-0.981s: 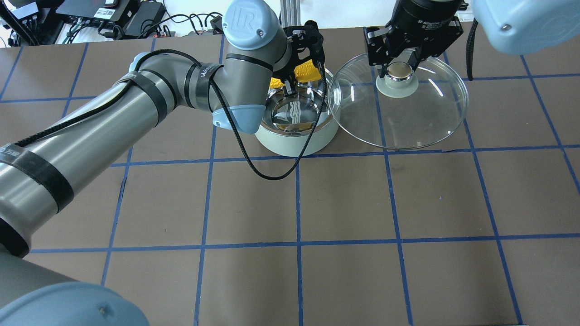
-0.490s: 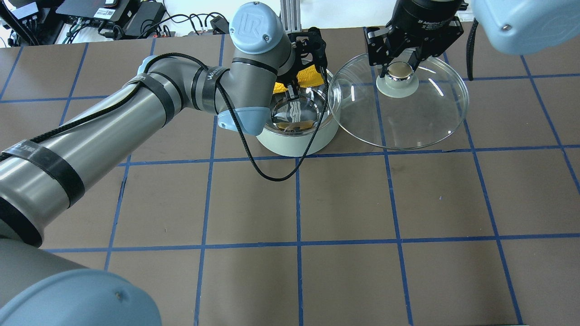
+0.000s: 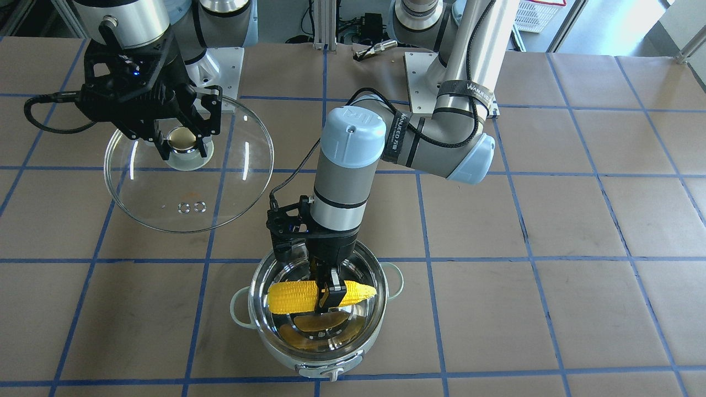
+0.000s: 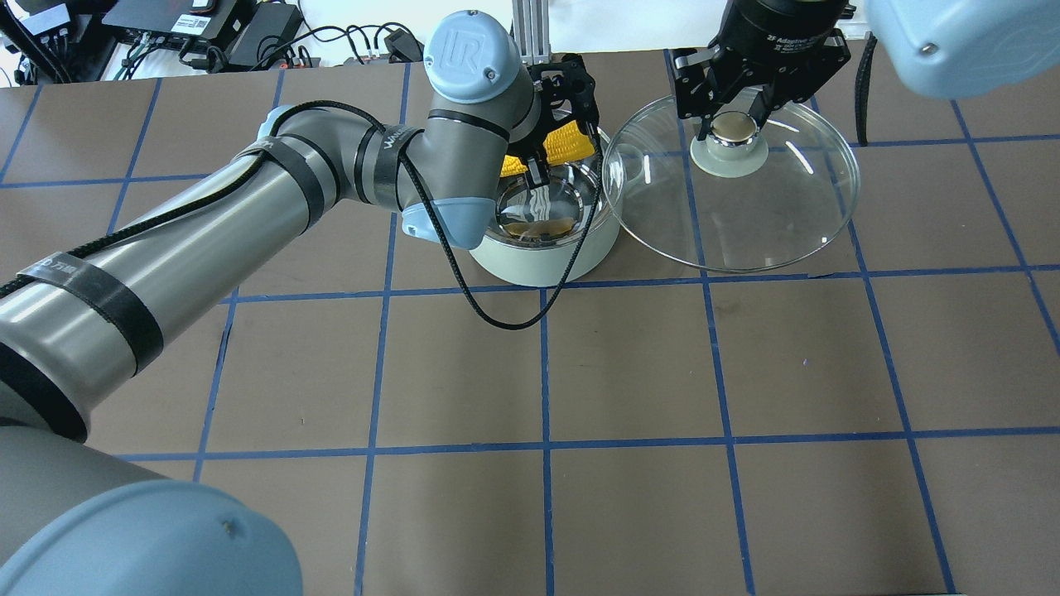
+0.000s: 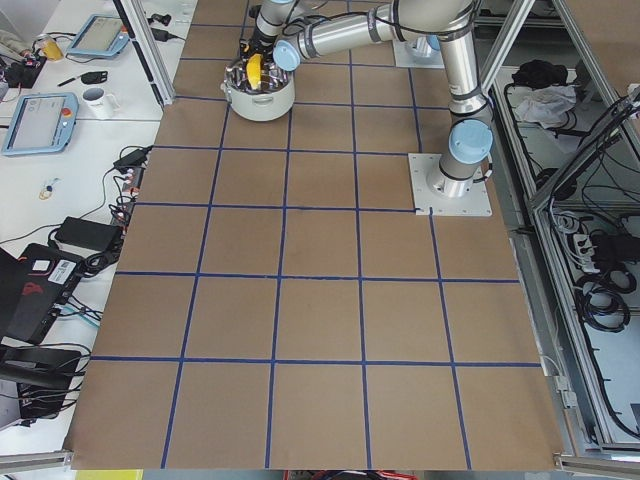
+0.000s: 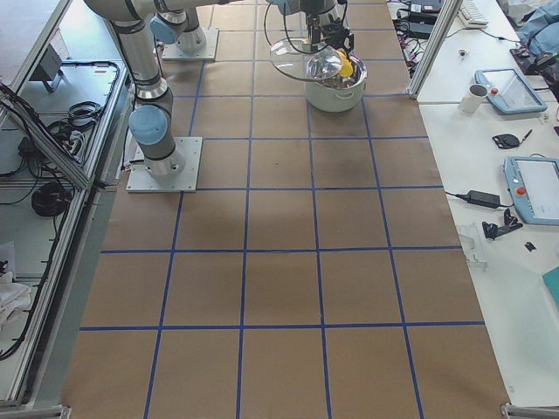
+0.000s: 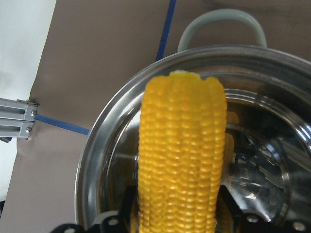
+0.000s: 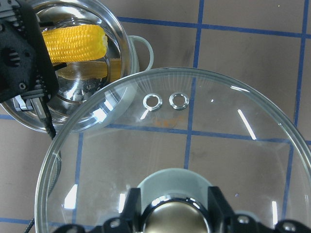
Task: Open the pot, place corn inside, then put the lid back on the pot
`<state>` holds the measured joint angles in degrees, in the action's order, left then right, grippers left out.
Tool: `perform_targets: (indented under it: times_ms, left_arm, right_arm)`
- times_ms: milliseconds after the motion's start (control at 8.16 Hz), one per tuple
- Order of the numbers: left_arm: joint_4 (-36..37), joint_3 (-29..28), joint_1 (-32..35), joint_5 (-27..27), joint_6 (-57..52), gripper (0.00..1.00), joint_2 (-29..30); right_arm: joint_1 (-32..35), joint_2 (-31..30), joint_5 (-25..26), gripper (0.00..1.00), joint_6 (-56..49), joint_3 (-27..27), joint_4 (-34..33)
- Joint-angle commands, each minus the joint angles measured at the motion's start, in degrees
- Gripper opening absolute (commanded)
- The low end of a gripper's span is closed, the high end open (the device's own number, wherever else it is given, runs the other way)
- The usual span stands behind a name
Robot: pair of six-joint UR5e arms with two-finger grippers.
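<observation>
The pale green pot [image 3: 358, 353] stands open at the table's far middle; it also shows in the overhead view [image 4: 542, 261]. My left gripper [image 3: 329, 292] is opening to let go of the yellow corn [image 3: 292, 295], which is level inside the pot's mouth, above the steel bottom. The corn also shows in the overhead view [image 4: 567, 141] and fills the left wrist view [image 7: 182, 155]. My right gripper [image 3: 182, 140] is shut on the knob of the clear glass lid [image 3: 220, 204] and holds it tilted in the air beside the pot [image 4: 745, 215]. The lid's two vent holes [image 8: 165, 101] show in the right wrist view.
The brown table [image 4: 629, 372] has a grid of blue tape lines. A black cable [image 4: 505, 314] hangs from my left wrist in front of the pot. Cables and electronics [image 4: 190, 29] lie past the table's far edge.
My left arm has shifted slightly right and down, bringing the corn lower into the pot's mouth. The right gripper and lid have barely moved.
</observation>
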<state>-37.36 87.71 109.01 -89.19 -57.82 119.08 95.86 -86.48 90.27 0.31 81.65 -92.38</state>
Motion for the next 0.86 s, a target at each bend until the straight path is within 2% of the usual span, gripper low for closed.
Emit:
perform_targets:
  times_ms: [0, 123, 368, 490, 613, 735]
  left_arm:
    - [-0.1, -0.1, 0.1, 0.0, 1.9, 0.97, -1.0]
    - [-0.2, -0.1, 0.1, -0.1, 3.2, 1.0, -1.7]
    - [-1.4, -0.2, -0.5, -0.5, 4.4, 1.0, -5.5]
    - [-7.5, -0.3, -1.2, -0.3, 4.5, 1.0, -8.2]
    - [-11.5, -0.3, -4.8, -0.2, 4.5, 1.0, -11.6]
    - [-14.7, -0.3, -9.6, 3.8, 4.5, 1.0, -13.8]
  right_arm:
    - [-0.1, 0.0, -0.1, 0.27, 0.0, 0.0, 0.0]
    - [-0.1, 0.0, -0.1, 0.27, 0.0, 0.0, 0.1]
    - [-0.1, 0.0, -0.1, 0.27, 0.0, 0.0, 0.0]
    - [-0.1, 0.0, -0.4, 0.27, 0.0, -0.1, -0.4]
    - [-0.8, 0.4, -0.5, 0.26, -0.6, -0.1, -1.0]
    - [-1.3, 0.9, -2.1, 0.26, -0.2, -0.3, -3.1]
